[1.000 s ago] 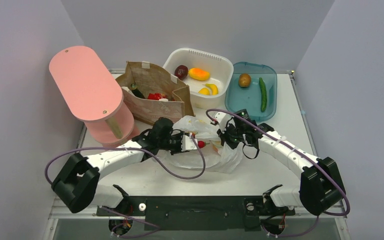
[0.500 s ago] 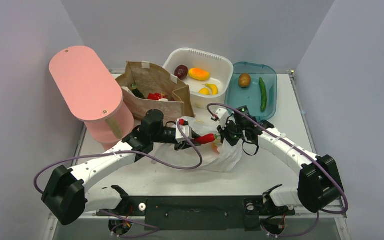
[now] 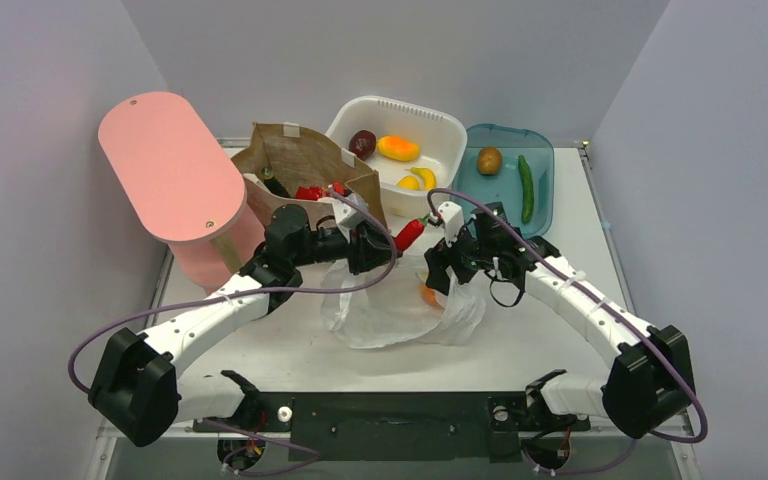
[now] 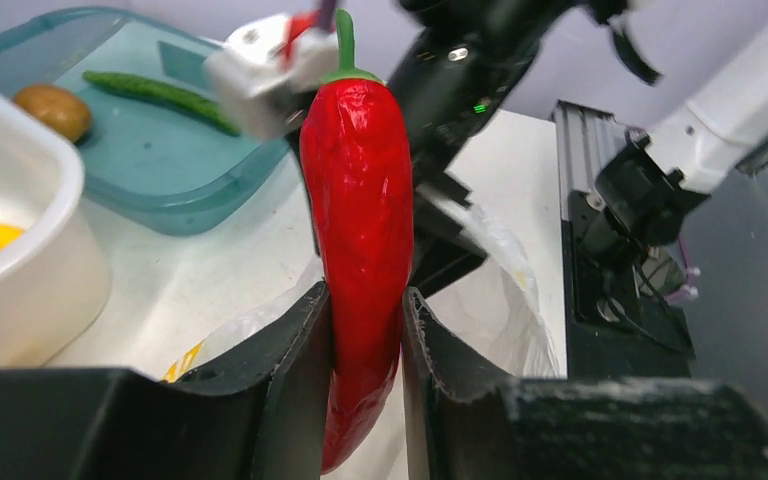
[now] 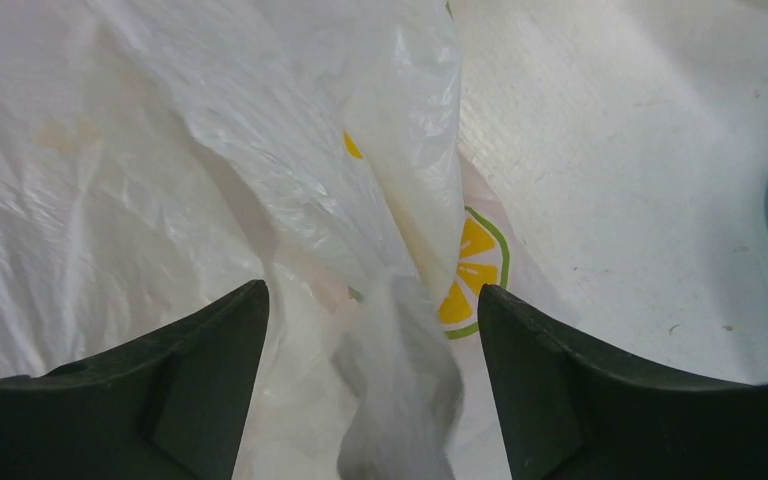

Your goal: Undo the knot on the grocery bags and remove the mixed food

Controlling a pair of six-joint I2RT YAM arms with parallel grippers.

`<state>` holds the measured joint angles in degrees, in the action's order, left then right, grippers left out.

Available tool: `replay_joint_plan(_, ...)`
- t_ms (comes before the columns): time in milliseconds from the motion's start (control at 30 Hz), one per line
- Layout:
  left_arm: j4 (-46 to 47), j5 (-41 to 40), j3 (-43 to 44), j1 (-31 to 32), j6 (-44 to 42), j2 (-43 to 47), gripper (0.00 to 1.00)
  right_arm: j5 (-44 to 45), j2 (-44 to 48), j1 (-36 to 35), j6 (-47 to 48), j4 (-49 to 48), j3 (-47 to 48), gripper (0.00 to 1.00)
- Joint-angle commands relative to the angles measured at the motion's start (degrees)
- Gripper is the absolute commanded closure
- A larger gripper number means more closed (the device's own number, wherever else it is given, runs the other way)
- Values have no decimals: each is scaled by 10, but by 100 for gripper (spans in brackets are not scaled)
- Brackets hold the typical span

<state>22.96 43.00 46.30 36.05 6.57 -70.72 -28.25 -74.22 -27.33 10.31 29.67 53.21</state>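
My left gripper is shut on a small red pepper, held in the air above the back edge of the grocery bag. In the left wrist view the red pepper stands upright, pinched between the fingers of that gripper. The thin white bag lies slumped on the table with something orange showing inside. My right gripper hovers at the bag's right edge. Seen from the right wrist, it is open, with loose plastic and a yellow citrus mark between the jaws. A long green cucumber lies in the teal tray.
A pink stand rises at back left, beside a brown paper bag with items inside. A white tub at the back holds a dark fruit and orange-yellow fruits. A brown fruit shares the teal tray.
My left gripper lifted the red pepper out of the bag and carried it up toward the back. The right gripper opened and let go of the bag, which slumped.
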Motion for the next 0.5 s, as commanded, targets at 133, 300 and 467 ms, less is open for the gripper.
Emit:
replay_joint_plan(133,86,-63,39,-55,146,-38,100,-48,80,19,-96,-77,46,17)
replay_joint_plan(300,105,-68,49,-65,177,-64,100,-50,84,27,-178,-134,64,17)
replay_joint_plan(467,118,-64,61,-59,179,-83,100,-64,70,28,-282,-206,83,17)
